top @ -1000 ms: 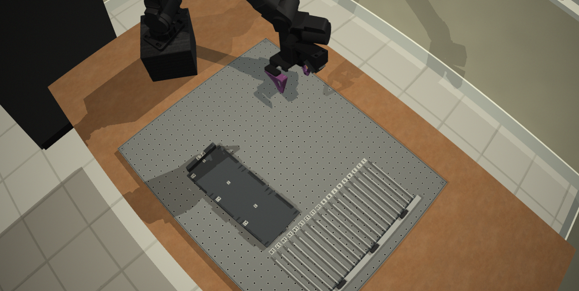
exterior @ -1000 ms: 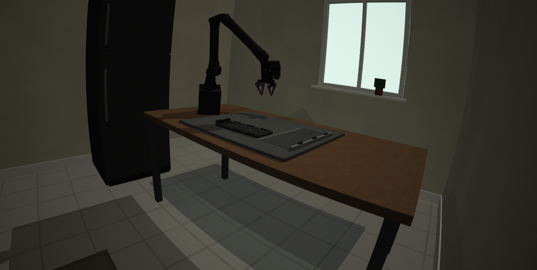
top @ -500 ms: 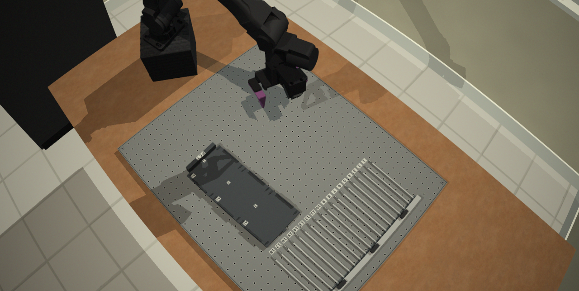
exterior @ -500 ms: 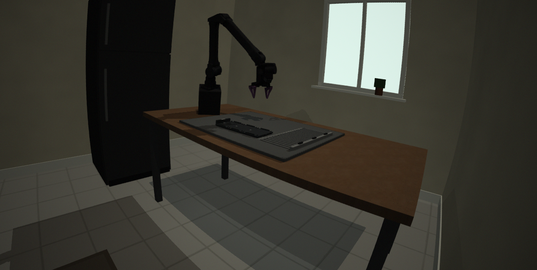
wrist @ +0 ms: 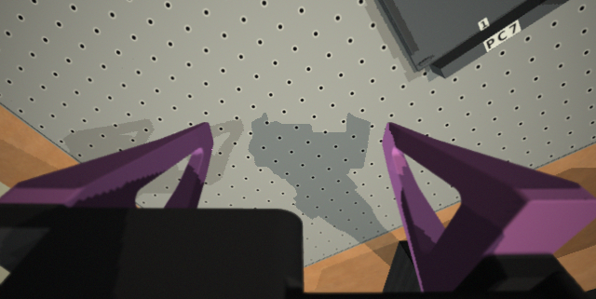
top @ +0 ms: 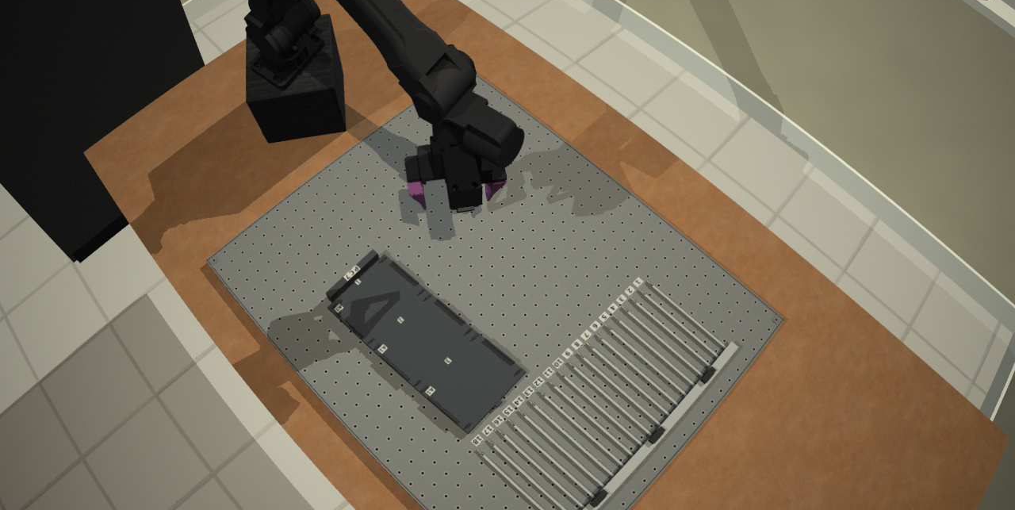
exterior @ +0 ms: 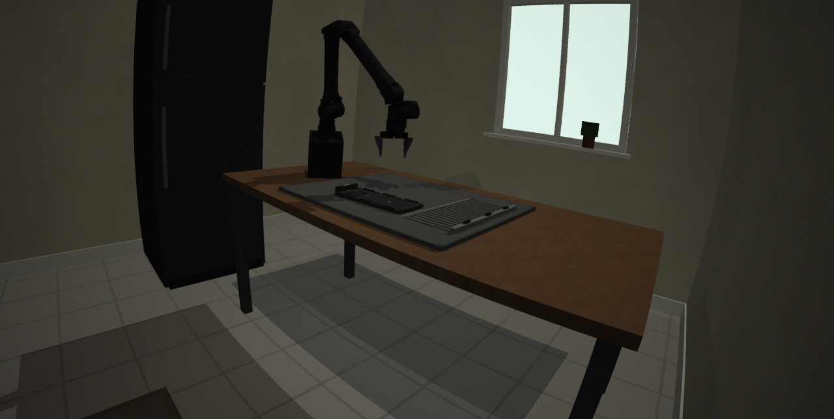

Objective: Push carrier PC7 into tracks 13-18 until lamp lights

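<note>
Carrier PC7 is a flat dark tray lying on the grey pegboard, its far end close to the numbered tiles in front of the loading rails. Its handle bar with the PC7 label points toward the arm's base. The three lamps on the stop bar look dark. My gripper with purple fingers is open and empty. It hangs above the pegboard, well apart from the carrier's handle, as the exterior view shows. In the wrist view the gripper has only bare pegboard between its fingers.
The arm's black base block stands on the wooden table at the pegboard's near end. A black fridge stands beside the table. The pegboard's edge and brown table top show at the wrist view's lower corners.
</note>
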`<state>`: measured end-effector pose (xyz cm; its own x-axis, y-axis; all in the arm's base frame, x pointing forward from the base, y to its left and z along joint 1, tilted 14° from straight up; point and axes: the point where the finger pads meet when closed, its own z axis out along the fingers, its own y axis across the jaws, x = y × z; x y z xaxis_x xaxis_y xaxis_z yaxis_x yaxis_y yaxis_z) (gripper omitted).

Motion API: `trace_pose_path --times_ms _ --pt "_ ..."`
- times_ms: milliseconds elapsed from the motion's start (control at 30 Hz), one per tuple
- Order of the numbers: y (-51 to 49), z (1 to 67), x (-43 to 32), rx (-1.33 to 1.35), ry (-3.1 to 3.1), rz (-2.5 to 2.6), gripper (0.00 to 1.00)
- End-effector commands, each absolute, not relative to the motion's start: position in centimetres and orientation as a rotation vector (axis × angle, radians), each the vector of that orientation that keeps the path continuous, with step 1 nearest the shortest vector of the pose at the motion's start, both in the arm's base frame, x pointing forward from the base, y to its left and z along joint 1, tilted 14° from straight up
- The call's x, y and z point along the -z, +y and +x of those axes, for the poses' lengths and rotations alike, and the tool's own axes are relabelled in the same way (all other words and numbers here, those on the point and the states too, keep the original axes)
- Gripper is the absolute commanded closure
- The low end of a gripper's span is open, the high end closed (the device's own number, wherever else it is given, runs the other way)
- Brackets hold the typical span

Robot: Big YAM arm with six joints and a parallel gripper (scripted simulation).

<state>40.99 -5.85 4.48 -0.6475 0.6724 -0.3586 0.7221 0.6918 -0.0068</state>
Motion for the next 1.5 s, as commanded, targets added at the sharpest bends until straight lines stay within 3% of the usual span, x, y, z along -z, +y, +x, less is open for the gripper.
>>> trace_pose_path --times_ms 0,1033,1467 --pt "-8.1 41.2 -5.9 0.188 2.506 1.140 0.00" --pt "-19.2 33.5 -4.1 0.013 2.009 2.037 0.00" --pt "-22.1 32.6 -4.7 -0.044 1.866 2.137 0.00"
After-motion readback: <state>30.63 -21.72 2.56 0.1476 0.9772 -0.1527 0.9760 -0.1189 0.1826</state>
